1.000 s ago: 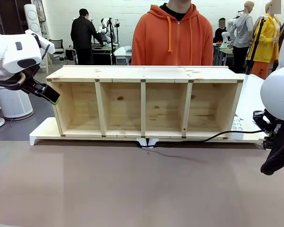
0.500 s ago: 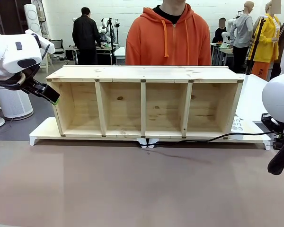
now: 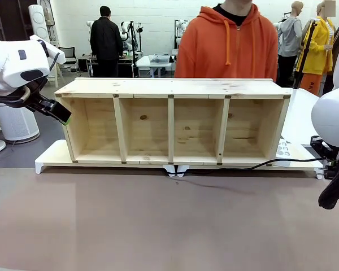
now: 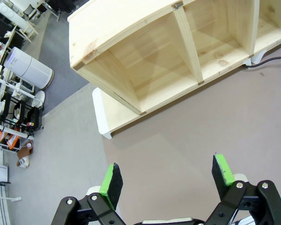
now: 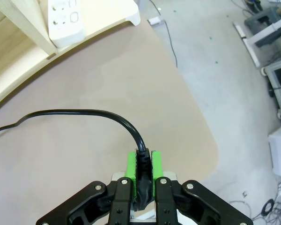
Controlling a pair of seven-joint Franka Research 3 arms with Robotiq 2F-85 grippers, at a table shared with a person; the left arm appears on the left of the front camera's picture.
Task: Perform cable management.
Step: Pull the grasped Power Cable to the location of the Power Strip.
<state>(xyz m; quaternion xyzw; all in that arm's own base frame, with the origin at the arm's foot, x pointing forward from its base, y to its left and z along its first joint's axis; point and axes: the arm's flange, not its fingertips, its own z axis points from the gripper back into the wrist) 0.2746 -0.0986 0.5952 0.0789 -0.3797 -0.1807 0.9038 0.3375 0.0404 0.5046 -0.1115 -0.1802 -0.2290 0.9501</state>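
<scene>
The cable lay on the table just in front of the wooden shelf. It ran from near the white feet under the shelf's middle out toward 3 o'clock. In the right wrist view it left the picture's 9 o'clock edge, arched over bare tabletop and dropped at 6 o'clock into the right gripper, whose green pads were clamped together on its thick black end. That gripper hung well above the table near its right corner, with the floor beyond at 3 o'clock. At 11 o'clock in that view the white power strip rested on the pale base board against the shelf's right end. The left gripper hovered at 9 o'clock of the front view, beside the shelf's left end and above the table, its pads wide apart with nothing between them. A person in an orange hoodie stood behind the shelf at 12 o'clock.
</scene>
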